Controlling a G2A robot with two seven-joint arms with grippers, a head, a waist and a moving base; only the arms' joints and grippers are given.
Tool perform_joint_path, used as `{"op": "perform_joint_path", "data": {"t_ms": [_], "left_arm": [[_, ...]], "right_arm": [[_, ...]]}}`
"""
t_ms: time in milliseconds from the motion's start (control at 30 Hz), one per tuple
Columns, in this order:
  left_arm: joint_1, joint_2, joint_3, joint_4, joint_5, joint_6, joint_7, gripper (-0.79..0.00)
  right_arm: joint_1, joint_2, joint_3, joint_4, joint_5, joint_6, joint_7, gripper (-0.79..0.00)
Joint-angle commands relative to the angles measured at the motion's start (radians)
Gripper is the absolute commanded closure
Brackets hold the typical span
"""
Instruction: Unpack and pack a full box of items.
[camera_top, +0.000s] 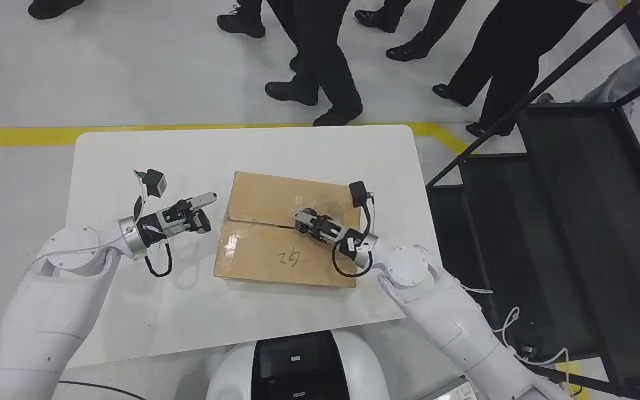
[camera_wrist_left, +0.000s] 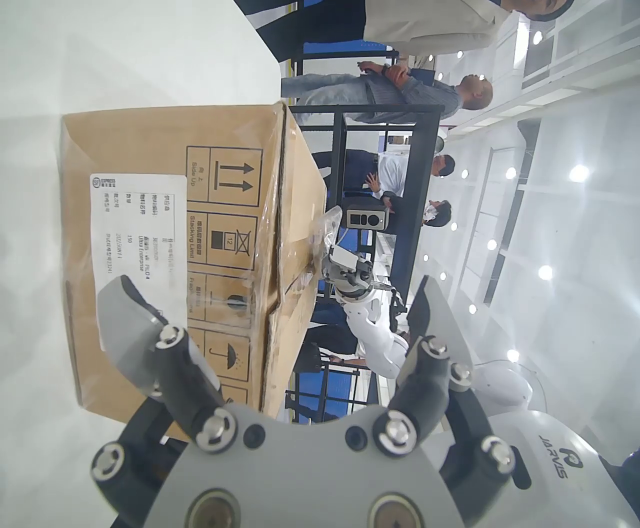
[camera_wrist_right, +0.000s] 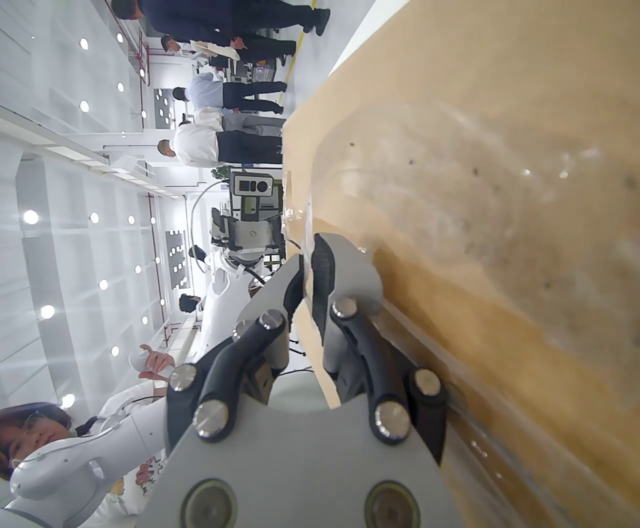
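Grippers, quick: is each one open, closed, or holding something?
Left gripper: open, empty.
Right gripper: shut on clear tape atop the box.

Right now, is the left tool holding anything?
No, the left tool is open with nothing between its fingers; the cardboard box sits beyond.

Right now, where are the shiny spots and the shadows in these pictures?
Top view: a dark shadow lies on the box beside the right gripper. Right wrist view: the clear film glints with small bright specks. Left wrist view: the ceiling lights glare as white blobs.
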Motion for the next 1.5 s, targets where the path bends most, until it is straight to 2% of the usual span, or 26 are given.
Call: {"op": "perform_joint_path", "data": {"t_ms": [0, 367, 600, 767, 967, 1333, 1467], "left_arm": [[0.000, 0.000, 0.000, 0.000, 0.000, 0.000, 0.000, -0.785], [0.000, 0.000, 0.000, 0.000, 0.000, 0.000, 0.000, -0.785], [0.000, 0.000, 0.000, 0.000, 0.000, 0.000, 0.000, -0.785], [0.000, 0.000, 0.000, 0.000, 0.000, 0.000, 0.000, -0.785], [0.000, 0.000, 0.000, 0.000, 0.000, 0.000, 0.000, -0.785], [0.000, 0.000, 0.000, 0.000, 0.000, 0.000, 0.000, -0.785], [0.000, 0.000, 0.000, 0.000, 0.000, 0.000, 0.000, -0.785]], "right_arm": [[-0.004, 0.002, 0.006, -0.006, -0.004, -0.008, 0.016, -0.785], [-0.045, 0.019, 0.063, -0.139, -0.051, -0.022, 0.093, -0.785], [-0.044, 0.024, 0.099, -0.155, -0.021, -0.005, 0.111, -0.785], [-0.089, 0.040, 0.192, -0.194, 0.050, 0.052, 0.173, -0.785], [-0.120, 0.055, 0.252, -0.244, 0.058, 0.175, 0.231, -0.785], [-0.121, 0.055, 0.254, -0.245, 0.064, 0.178, 0.232, -0.785], [-0.091, 0.044, 0.204, -0.191, 0.120, 0.146, 0.224, -0.785]]}}
